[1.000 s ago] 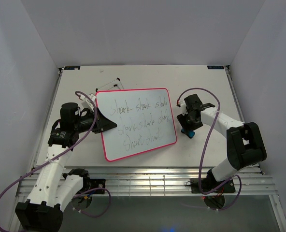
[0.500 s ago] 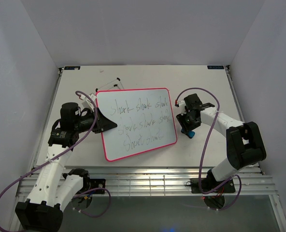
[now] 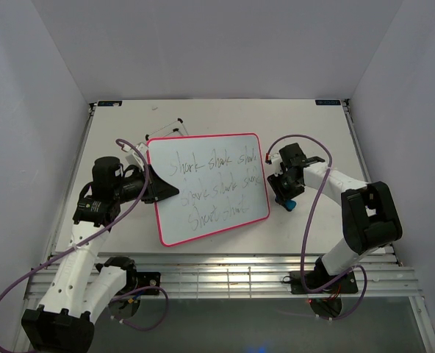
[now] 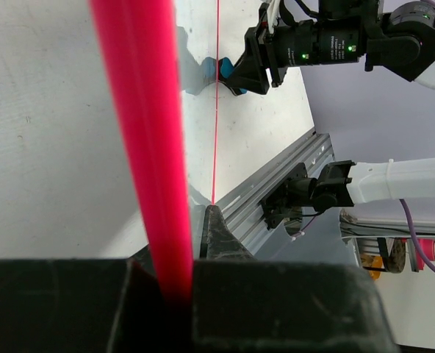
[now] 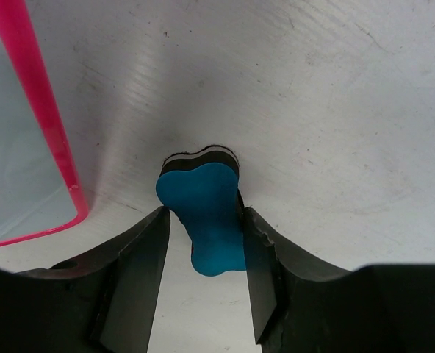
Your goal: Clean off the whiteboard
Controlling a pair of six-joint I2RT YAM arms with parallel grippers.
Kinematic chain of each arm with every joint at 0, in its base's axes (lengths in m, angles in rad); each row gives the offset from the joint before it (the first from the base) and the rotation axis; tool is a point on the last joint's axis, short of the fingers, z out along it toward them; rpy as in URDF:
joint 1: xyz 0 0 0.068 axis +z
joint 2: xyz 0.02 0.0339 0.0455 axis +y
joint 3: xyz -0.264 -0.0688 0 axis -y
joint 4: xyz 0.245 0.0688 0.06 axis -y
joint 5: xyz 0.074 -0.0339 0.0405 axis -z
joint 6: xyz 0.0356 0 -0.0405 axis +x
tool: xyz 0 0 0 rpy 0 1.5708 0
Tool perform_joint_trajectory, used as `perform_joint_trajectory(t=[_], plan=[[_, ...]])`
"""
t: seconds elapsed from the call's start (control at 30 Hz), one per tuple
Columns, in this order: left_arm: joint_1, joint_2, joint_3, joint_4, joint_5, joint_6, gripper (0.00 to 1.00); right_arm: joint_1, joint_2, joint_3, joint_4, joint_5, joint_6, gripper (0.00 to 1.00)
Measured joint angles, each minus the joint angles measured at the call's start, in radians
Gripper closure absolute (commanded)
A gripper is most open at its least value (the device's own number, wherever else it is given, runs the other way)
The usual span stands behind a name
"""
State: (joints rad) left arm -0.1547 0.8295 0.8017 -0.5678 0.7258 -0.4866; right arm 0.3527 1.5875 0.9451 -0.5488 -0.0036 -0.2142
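The whiteboard point(image 3: 210, 187), white with a pink-red frame and dark handwriting, lies tilted on the table. My left gripper point(image 3: 159, 187) is shut on its left edge; in the left wrist view the pink frame point(image 4: 140, 110) runs down between the jaws of that gripper point(image 4: 177, 294). To the right of the board, my right gripper point(image 3: 287, 197) points down at a small blue eraser point(image 3: 290, 203). In the right wrist view the eraser point(image 5: 206, 213) sits on the table between the fingers of that gripper point(image 5: 203, 235), which press on its sides. The board's corner point(image 5: 45, 125) shows at the left.
A small white object with dark corners point(image 3: 166, 129) lies behind the whiteboard's top left corner. A metal rail point(image 3: 239, 276) runs along the table's near edge. Grey walls enclose the table on three sides.
The right gripper's jaws have closed in on the blue eraser. The left gripper and the whiteboard have barely moved.
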Motion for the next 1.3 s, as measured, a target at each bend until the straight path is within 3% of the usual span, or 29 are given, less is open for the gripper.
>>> perform_joint_trajectory(t=[0.1, 0.5, 0.83, 1.1, 1.2, 1.3], plan=[[-0.005, -0.001, 0.002, 0.000, -0.004, 0.001, 1.00, 0.000, 0.005, 0.000, 0.000, 0.000, 0.001, 0.47], [-0.012, -0.003, 0.006, -0.001, -0.006, 0.011, 1.00, -0.004, 0.007, 0.000, 0.000, -0.002, 0.000, 0.57], [-0.018, -0.003, 0.011, -0.005, -0.010, 0.017, 1.00, -0.005, 0.016, 0.002, 0.002, -0.010, 0.002, 0.58], [-0.019, -0.002, 0.012, -0.005, -0.011, 0.016, 1.00, -0.006, 0.017, 0.002, 0.003, -0.009, 0.011, 0.79], [-0.019, -0.002, 0.012, -0.004, -0.010, 0.016, 1.00, -0.005, 0.011, 0.002, 0.002, 0.007, 0.030, 0.92], [-0.019, 0.000, 0.012, -0.003, -0.010, 0.016, 1.00, -0.005, -0.006, 0.002, 0.003, 0.024, 0.058, 0.92]])
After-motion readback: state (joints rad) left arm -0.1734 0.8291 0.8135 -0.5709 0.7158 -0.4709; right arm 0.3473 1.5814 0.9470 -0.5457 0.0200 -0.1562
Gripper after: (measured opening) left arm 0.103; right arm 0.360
